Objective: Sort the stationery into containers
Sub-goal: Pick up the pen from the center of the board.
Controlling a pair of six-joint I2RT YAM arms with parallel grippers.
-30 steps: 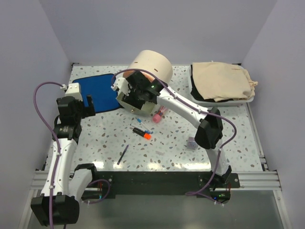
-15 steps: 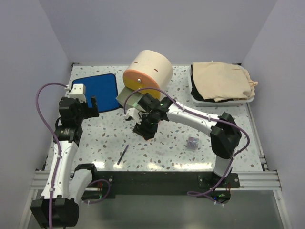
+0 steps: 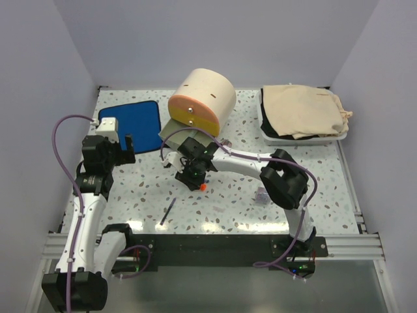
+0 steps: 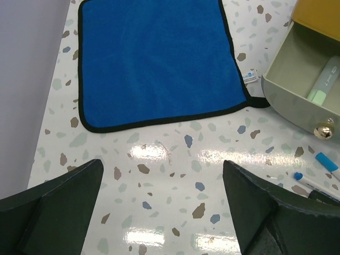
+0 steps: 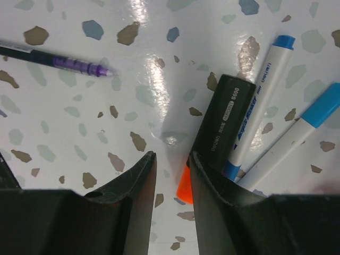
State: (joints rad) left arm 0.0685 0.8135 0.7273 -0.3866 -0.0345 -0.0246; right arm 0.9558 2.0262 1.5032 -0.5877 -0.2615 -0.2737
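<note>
My right gripper (image 5: 172, 170) is down on the table by the highlighter (image 5: 223, 119). The jaws are narrow but still apart. The highlighter's orange tip (image 5: 183, 186) pokes into the gap against the right finger, while its black body lies outside that finger. Two blue-tipped pens (image 5: 265, 90) lie beside it, and a thin dark pen with a purple grip (image 5: 64, 64) lies further off. In the top view the right gripper (image 3: 194, 177) sits just in front of the cabinet (image 3: 208, 91). My left gripper (image 4: 162, 212) hangs open over bare table, empty. The grey drawer (image 4: 289, 79) stands pulled out with a pale green marker (image 4: 324, 82) inside.
A blue cloth (image 3: 138, 124) lies at the back left, near the left gripper (image 3: 120, 145). A white tray with a beige bag (image 3: 300, 111) sits at the back right. A tiny purple-grey box (image 3: 262, 194) rests beside the right arm. The thin pen (image 3: 169, 211) lies toward the front.
My right gripper has come away from the drawer and down to the highlighter on the table, its jaws narrowing. The left gripper stays open and has barely shifted.
</note>
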